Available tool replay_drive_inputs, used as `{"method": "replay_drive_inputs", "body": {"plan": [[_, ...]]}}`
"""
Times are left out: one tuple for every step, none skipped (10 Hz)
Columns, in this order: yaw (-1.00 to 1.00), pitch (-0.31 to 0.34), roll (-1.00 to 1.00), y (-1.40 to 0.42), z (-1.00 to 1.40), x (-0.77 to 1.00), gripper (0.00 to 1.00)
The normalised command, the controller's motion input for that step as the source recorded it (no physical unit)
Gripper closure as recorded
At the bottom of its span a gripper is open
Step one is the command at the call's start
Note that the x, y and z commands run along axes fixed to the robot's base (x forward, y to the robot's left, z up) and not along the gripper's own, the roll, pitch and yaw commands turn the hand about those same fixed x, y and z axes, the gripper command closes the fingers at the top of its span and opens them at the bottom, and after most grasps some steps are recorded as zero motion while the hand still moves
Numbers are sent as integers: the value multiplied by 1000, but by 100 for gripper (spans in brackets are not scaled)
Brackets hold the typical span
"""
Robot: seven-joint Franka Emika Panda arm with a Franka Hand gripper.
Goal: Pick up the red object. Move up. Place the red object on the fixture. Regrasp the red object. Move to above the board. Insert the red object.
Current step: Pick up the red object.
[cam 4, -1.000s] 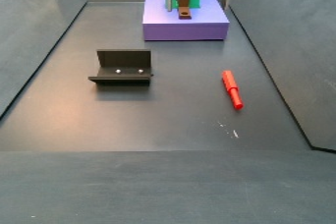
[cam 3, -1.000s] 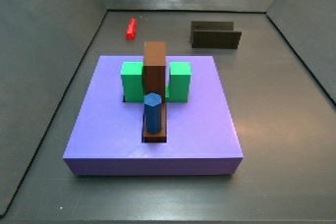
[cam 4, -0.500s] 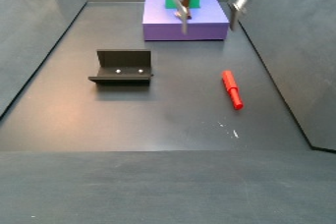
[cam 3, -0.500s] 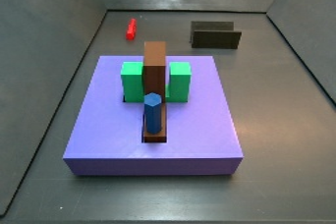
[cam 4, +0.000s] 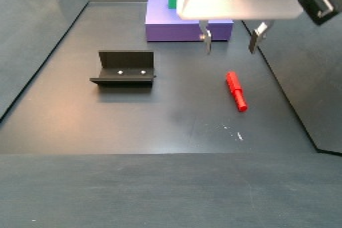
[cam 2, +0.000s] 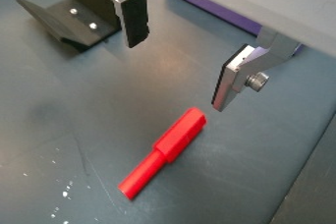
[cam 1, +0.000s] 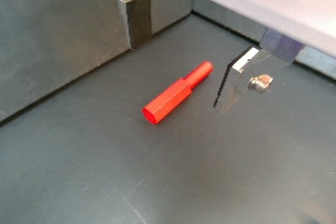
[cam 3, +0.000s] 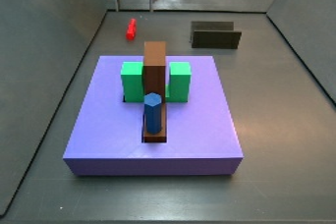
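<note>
Gripper (cam 4: 229,39): moved off purple square board (cam 4: 186,29), now above slim red peg (cam 4: 235,90); fingers spread, empty. Pick-up approach underway.

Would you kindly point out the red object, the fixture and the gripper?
red object (cam 4: 235,90), side view, middle of the peg.
fixture (cam 4: 126,69), side view, its front wall.
gripper (cam 2: 184,51), wrist view, midway between its open fingertips, above the floor.

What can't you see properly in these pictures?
- Purple square board: in a side view the white claw mount covers most of it and its blocks.
- Open claw: in a side view the top edge cuts it off.
- Slim red peg: tiny there, shape unclear.
- Dark box-like fixture: cut by a wrist view's edge.
</note>
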Motion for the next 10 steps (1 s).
{"method": "replay_drive_inputs", "body": {"plan": [[-126,-166,29,0,-786,-43,0],[-94,-143,0,0,-717,-83,0],[-71,-153,0,0,-700,-120,0],[-60,-140,0,0,-654,-29,0],[-43,-131,0,0,-589,-34,0],[-37,-100,-10,0,-457,-57,0],[-46,-73,0,0,-320,-51,0],[-49,-59,-3,0,-271,-31,0],[-34,-4,-10,0,-109,0,0],[0,0,-29,31,-49,0,0]]}}
